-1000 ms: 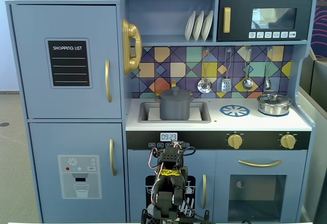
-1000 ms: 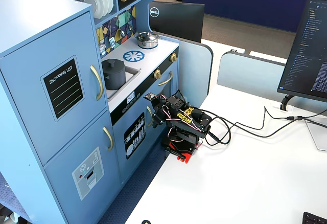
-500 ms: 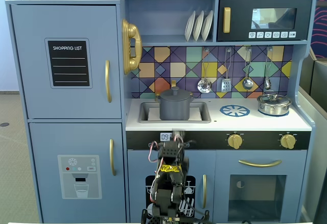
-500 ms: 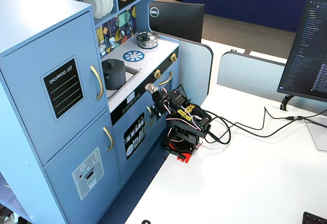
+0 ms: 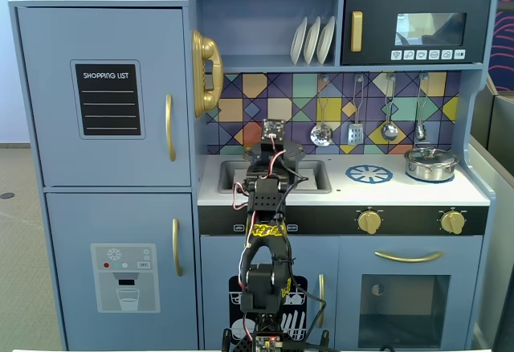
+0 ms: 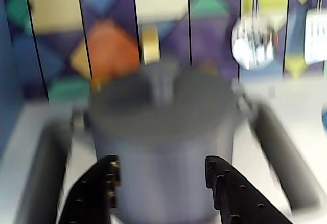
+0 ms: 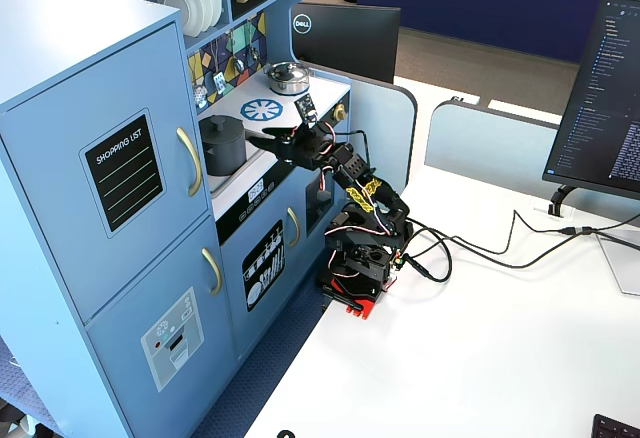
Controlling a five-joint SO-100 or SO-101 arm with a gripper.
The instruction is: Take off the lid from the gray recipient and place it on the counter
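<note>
Setting: blue toy kitchen (image 5: 265, 87) standing against a white desk (image 7: 480, 358), with office monitors behind; one monitor (image 7: 345, 38) reads "DELL".
Arm base: SO-100 type arm (image 7: 358, 238), black with a red foot, sits on the desk directly in front of the kitchen's lower doors.
Gripper: gripper (image 6: 161, 175) is spread wide, one black finger to each side of the pot's lower wall in the wrist view; contact cannot be judged through the blur. It holds nothing.
Gray recipient: gray recipient (image 6: 163, 152), a dark matte stockpot, stands in the recessed sink basin (image 6: 43, 157), just ahead of the fingers; also seen at the sink in a fixed view (image 7: 222, 146).
Lid: lid (image 6: 163, 98) sits on the pot, knob upright, not lifted.
Counter: counter (image 5: 345, 190) is white, with a blue-and-white burner print (image 5: 369, 174) right of the sink in a fixed view; a shiny steel pot (image 5: 430, 163) with glass lid stands at the far right.
Backsplash: coloured tile pattern with hanging utensils (image 5: 369, 115).
Writing: blackboard panel (image 5: 108, 100) on the fridge door reads "SHOPPING LIST".
Upper shelf: white plates (image 5: 312, 40) beside the microwave (image 5: 418, 30).
</note>
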